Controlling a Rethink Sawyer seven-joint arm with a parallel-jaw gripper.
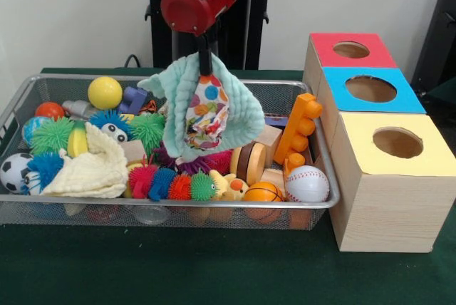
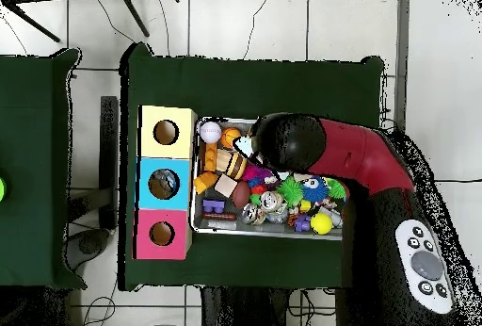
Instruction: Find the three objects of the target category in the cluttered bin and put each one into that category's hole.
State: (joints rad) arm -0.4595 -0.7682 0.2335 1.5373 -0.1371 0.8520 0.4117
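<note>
Cloth, a mint-green one (image 1: 191,114) with a spotted colourful lining, hangs in the air over the middle of the wire bin (image 1: 21,102), pinched at its top by the gripper (image 1: 204,52), whose fingers are clenched on the fabric. Largest on the green table (image 1: 214,276) is the bin itself, crammed with toys. Beside it stand three wooden boxes with round holes, topped yellow (image 1: 395,145), blue (image 1: 372,90) and red (image 1: 350,50). Inside the bin lie a cream cloth (image 1: 89,169), an orange brick (image 1: 298,128), a baseball (image 1: 307,183) and a yellow ball (image 1: 105,92).
</note>
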